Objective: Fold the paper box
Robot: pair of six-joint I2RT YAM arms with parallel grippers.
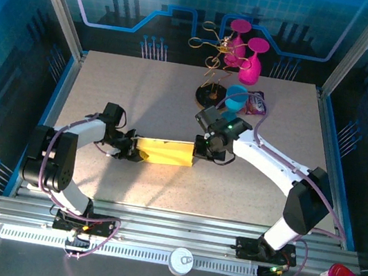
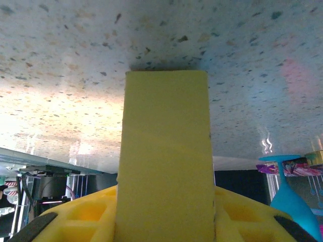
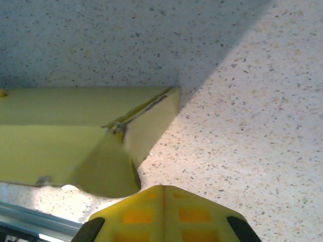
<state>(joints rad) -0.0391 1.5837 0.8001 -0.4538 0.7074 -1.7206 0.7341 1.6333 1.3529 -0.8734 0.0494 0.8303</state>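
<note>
Part of paper box [image 3: 50, 131] off-frame

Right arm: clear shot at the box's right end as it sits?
Likely yes: right tool, shut, sits beside the right end of the paper box, nothing between them; left tool holds the far end.

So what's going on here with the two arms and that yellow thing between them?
Two robot arms are working on a yellow paper box in the middle of the table. The left claw grips the box's left end. The right claw is shut and holds nothing, its tips just beside the box's right end, where a folded corner shows.
</note>
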